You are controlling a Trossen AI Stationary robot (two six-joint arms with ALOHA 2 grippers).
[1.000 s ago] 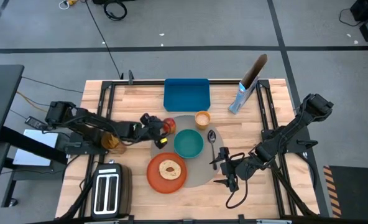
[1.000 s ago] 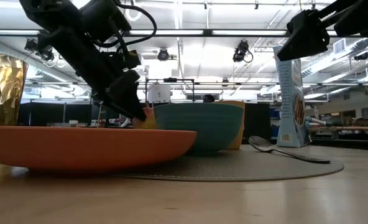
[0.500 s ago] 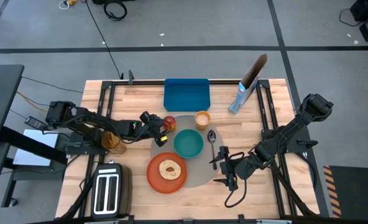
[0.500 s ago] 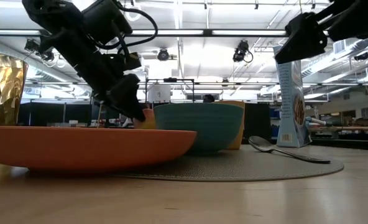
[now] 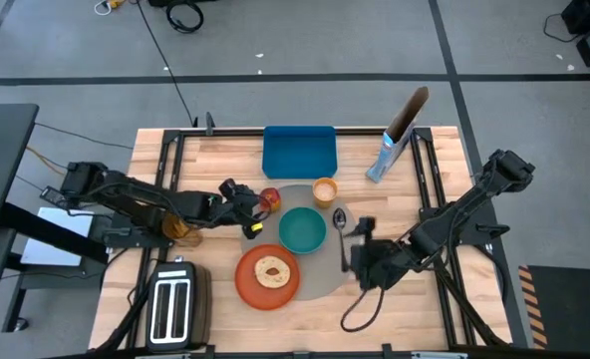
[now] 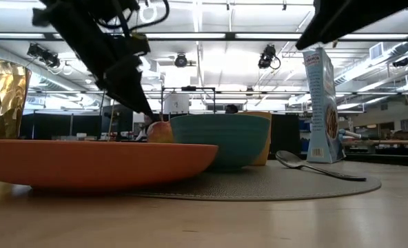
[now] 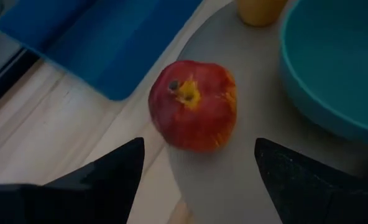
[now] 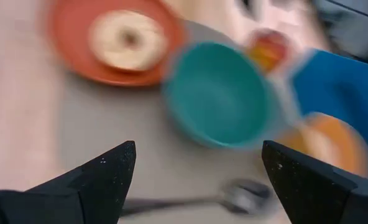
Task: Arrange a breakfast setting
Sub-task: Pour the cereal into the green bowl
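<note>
Red apple (image 7: 194, 106) sits on the grey mat (image 7: 234, 174), seemingly just clear of the left gripper (image 7: 196, 180), fingers spread.

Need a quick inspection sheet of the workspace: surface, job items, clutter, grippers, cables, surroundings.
Surface: wooden table, black rails along both sides.
Job's things: grey mat holds teal bowl, orange plate with round bread, spoon, small cup; red apple at the mat's edge; cereal bag upright, off the mat.
Clutter: blue tray; toaster; gold faceted cup.
Grippers: left gripper open, just short of the apple; right gripper open above the spoon.
Cables: black cable hangs from the right arm.
Surroundings: grey floor, cords on it.
</note>
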